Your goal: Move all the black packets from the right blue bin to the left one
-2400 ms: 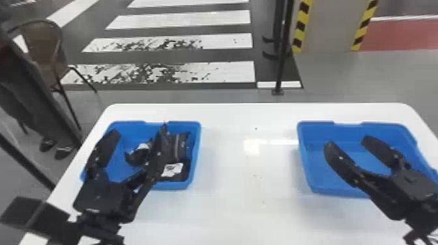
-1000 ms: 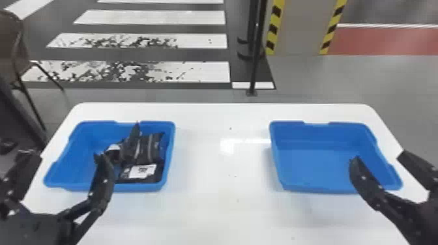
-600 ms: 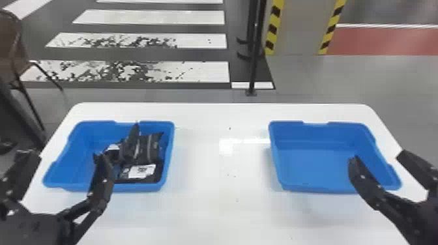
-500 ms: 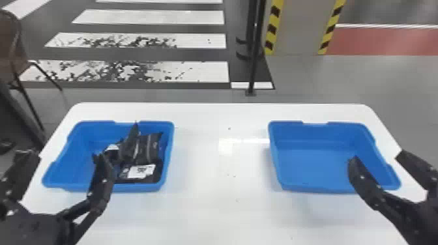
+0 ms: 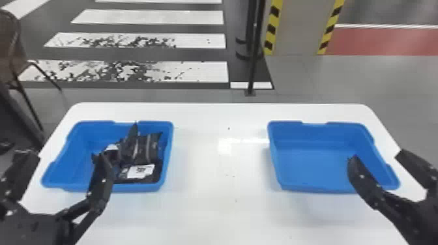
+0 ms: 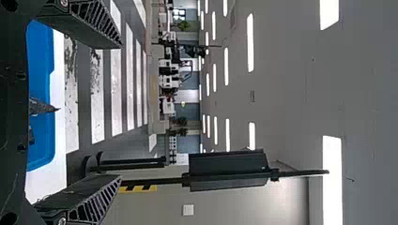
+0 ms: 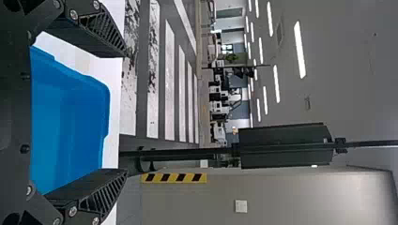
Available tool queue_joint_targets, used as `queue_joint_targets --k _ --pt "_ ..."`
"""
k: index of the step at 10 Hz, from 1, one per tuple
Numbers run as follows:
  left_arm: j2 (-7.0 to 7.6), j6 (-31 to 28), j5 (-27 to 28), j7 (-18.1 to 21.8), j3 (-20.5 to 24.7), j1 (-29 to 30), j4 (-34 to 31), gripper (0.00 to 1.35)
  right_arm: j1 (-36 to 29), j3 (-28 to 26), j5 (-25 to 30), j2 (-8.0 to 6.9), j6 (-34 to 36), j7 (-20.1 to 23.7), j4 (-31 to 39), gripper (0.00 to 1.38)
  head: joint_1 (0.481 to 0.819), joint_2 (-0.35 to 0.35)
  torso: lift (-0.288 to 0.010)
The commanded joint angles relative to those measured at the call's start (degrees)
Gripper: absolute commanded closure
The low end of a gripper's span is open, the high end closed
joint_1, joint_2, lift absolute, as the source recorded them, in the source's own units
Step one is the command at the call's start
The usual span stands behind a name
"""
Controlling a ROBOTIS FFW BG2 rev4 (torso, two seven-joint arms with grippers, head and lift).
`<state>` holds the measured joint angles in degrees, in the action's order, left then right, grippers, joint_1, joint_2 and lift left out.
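Note:
In the head view my left gripper (image 5: pixel 65 158) stands open at the near edge of the left blue bin (image 5: pixel 76 156). Black packets (image 5: pixel 146 148) lie heaped in that bin's right half, one with a white label. My right gripper (image 5: pixel 376 156), open with nothing between its fingers, is at the near right corner of the right blue bin (image 5: pixel 313 166), whose bare floor shows. The left wrist view has the left gripper (image 6: pixel 121 110) spread wide, the left bin (image 6: pixel 44 150) and a packet tip (image 6: pixel 41 107) beyond its base. In the right wrist view the right gripper (image 7: pixel 126 112) is beside the right bin (image 7: pixel 70 122).
Both bins rest on a white table (image 5: pixel 220 202), with a wide gap between them. Behind the table's far edge a black pole (image 5: pixel 253 65) stands on the floor. A chair (image 5: pixel 14 49) is at the far left.
Compared with the oldest frame, both grippers have drawn back toward the near side and apart, the left one off the packets, and the head view has shifted. Over the last half second little differs.

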<state>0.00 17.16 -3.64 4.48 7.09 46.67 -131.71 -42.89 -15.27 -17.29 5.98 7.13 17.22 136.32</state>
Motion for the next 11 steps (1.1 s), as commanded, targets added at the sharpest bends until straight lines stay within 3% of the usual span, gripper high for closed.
queue_joint_targets --k 1,11 --pt "-0.15 0.0 -0.5 0.0 -0.2 -0.1 0.0 0.05 0.0 0.0 -0.4 0.00 0.0 -0.1 -0.1 0.16 0.695 -0.009 -0.140" --pt "-0.15 0.1 -1.7 0.0 -1.1 0.0 -0.3 0.08 -0.6 -0.3 -0.5 -0.35 -1.5 -0.3 0.6 0.16 0.695 -0.023 -0.140"
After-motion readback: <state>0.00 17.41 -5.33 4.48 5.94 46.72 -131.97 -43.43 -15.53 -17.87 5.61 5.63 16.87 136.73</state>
